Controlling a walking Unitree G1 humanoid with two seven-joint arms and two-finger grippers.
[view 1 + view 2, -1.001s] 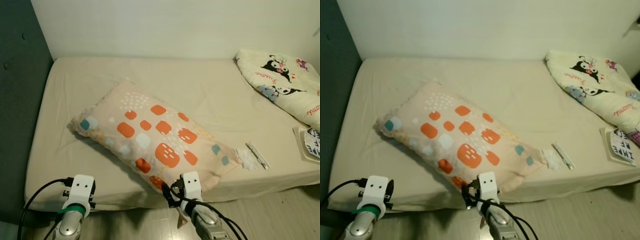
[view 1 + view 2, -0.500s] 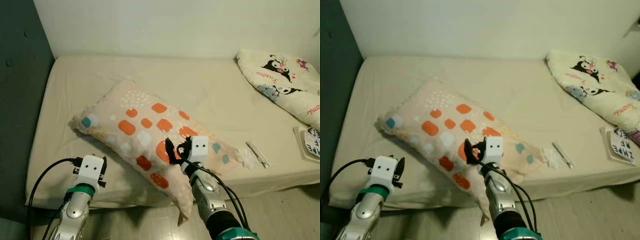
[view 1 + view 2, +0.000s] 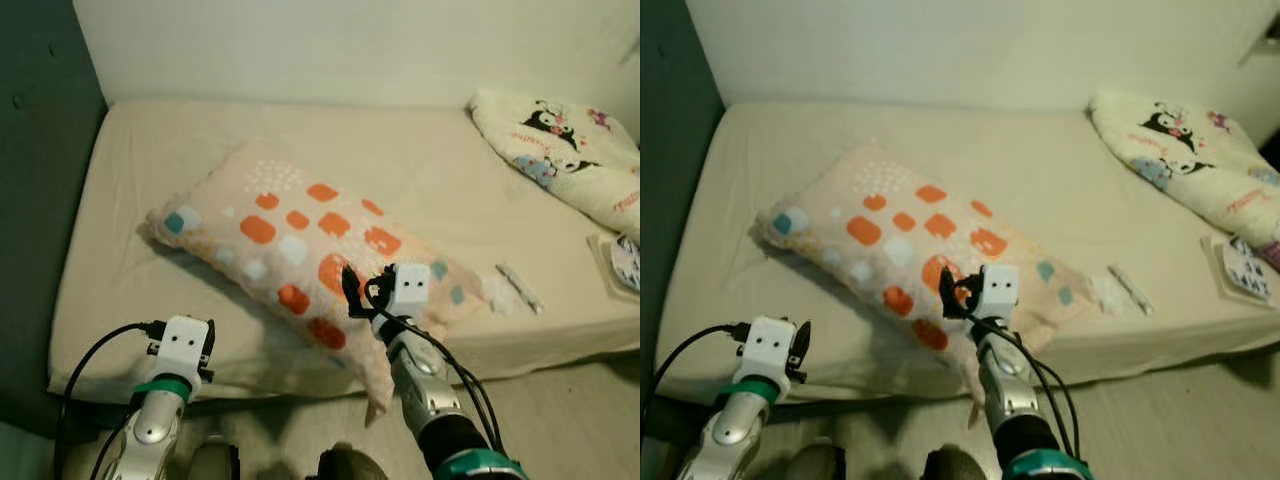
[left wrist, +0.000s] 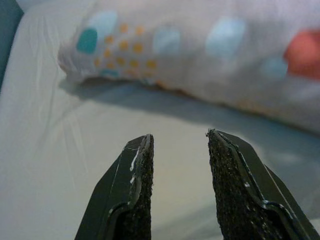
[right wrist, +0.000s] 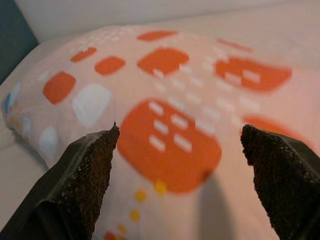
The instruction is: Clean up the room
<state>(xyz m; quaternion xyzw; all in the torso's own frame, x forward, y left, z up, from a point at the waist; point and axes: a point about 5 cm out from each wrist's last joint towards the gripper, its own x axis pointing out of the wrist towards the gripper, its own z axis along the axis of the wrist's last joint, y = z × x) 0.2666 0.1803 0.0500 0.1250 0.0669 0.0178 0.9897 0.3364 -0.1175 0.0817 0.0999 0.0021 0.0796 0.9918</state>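
A peach pillow (image 3: 290,235) with orange, white and teal patches lies slantwise across the cream bed (image 3: 430,175). Its near corner (image 3: 377,385) droops over the front edge. My right gripper (image 3: 353,292) is raised at the pillow's near end, and in the right wrist view it (image 5: 180,129) stands wide open, just short of an orange patch (image 5: 167,145). My left gripper (image 4: 179,144) is open over bare sheet near the front left edge, pointing at the pillow's teal-dotted end (image 4: 95,42) and holding nothing.
A folded blanket (image 3: 560,150) with cartoon prints lies at the back right. A crumpled tissue (image 3: 493,295) and a white strip (image 3: 518,287) sit right of the pillow. A flat printed item (image 3: 625,268) lies at the right edge. A dark wall (image 3: 35,200) bounds the left side.
My right gripper has risen from beside the bed's front edge to the pillow's near end. The left arm moved forward a little, then stayed there. The camera view has shifted slightly.
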